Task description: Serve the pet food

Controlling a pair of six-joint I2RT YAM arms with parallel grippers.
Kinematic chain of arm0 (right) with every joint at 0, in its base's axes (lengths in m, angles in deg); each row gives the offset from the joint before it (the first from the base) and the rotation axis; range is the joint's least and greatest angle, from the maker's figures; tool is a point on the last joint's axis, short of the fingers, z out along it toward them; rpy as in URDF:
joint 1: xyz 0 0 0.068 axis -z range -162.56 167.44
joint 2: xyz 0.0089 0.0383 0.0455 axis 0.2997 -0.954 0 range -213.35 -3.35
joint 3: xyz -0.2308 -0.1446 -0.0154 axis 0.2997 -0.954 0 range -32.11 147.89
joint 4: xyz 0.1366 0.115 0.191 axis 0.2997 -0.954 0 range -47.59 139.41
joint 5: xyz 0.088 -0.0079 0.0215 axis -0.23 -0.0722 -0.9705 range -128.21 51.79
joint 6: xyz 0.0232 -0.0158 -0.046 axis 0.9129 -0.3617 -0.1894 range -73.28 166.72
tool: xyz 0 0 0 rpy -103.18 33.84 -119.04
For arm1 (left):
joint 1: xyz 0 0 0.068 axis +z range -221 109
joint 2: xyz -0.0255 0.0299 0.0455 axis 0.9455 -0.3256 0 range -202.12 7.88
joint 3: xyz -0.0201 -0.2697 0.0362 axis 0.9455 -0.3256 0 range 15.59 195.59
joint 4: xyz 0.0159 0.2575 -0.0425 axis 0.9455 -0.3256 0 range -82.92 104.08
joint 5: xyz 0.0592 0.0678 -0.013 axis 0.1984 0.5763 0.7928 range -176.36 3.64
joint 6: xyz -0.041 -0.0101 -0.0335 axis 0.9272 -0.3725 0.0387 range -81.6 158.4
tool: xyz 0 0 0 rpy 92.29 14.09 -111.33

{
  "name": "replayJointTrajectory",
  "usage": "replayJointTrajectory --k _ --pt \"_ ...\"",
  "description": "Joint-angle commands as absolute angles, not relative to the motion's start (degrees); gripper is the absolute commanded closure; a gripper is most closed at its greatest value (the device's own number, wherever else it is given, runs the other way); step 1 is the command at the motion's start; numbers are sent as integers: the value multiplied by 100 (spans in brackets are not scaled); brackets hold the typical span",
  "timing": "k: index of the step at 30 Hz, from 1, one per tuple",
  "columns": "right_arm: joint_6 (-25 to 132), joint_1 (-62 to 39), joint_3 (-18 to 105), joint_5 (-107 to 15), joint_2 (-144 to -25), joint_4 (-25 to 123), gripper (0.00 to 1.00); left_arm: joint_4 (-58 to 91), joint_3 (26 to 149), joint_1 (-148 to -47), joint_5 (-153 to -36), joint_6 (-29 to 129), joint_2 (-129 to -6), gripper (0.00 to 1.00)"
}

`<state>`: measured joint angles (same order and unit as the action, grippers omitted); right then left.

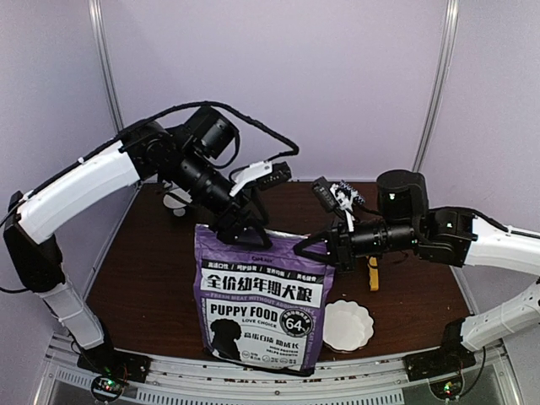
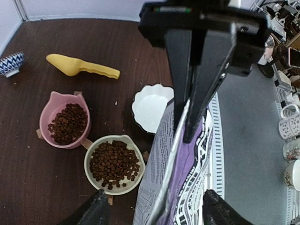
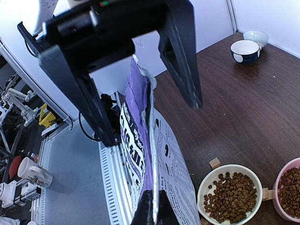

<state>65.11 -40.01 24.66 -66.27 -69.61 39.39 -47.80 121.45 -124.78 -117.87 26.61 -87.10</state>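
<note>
From the top view, a purple bag [image 1: 257, 295] is seen standing upright on the dark counter [image 1: 160, 278], near its front edge. The left pincer [image 1: 242, 226] is held over the bag's top edge, and the right pincer [image 1: 300, 248] is set against the bag's top right corner. A white scalloped dish [image 1: 348, 325] is placed just beside the bag on its right, and a yellow scoop [image 1: 372, 276] is seen behind the dish, partly hidden under the right arm. In the left wrist view, the left pincer's own fingers [image 2: 96, 213] are spread wide, one on each side of the bag's top edge, with nothing gripped between them. Farther along that edge the right pincer is shown holding the bag, its jaws pressed together on the crumpled top. The pet food [image 2: 114, 161] is found on the counter beside the bag, heaped in a cream bowl [image 2: 89, 157] and in a pink bowl [image 2: 56, 101] just next to it. A blue and white bowl [image 2: 9, 63] is cut off at the left edge. In the right wrist view, the right pincer is seen at the bottom, clamped on the bag's upper edge, while the left pincer is held wide above the same edge. The pet food is shown at the lower right in the same two bowls, the pink one cut off by the frame.
</note>
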Motion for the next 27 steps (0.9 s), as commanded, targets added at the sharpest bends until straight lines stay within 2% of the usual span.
replayJointTrajectory --k 1,5,6,7,8,10,12,15,19,27 --pt "6576 -3961 2783 -6673 -6952 4642 100 -4990 12225 -12514 -12163 2418 -8843 39" --pt "6586 -3960 2783 -6619 -6972 4667 100 -4967 12194 -12515 -12046 2461 -8822 96" --pt "6580 -3960 2795 -6586 -6983 4656 100 -4922 12149 -12514 -11993 2499 -8774 100" --pt "6581 -3961 2808 -6537 -6988 4639 100 -4826 12026 -12514 -11903 2560 -8682 100" --pt "6575 -3960 2818 -6480 -6986 4605 95 -4708 11901 -12514 -11755 2644 -8569 100" --pt "6550 -3954 2831 -6309 -6940 4538 68 -4503 11613 -12510 -11242 2852 -8259 100" --pt "6516 -3941 2821 -6083 -6846 4461 48 -4365 11293 -12450 -10610 3127 -7843 100" --pt "6470 -3868 2764 -5745 -6686 4352 30 -4296 10810 -12183 -10196 3558 -7281 100" --pt "6445 -3661 2713 -5474 -6551 4221 21 -4573 10436 -11740 -9752 3843 -6652 100" --pt "6496 -3398 2796 -4844 -6537 3792 17 -5172 10290 -10533 -8853 4033 -6021 100"
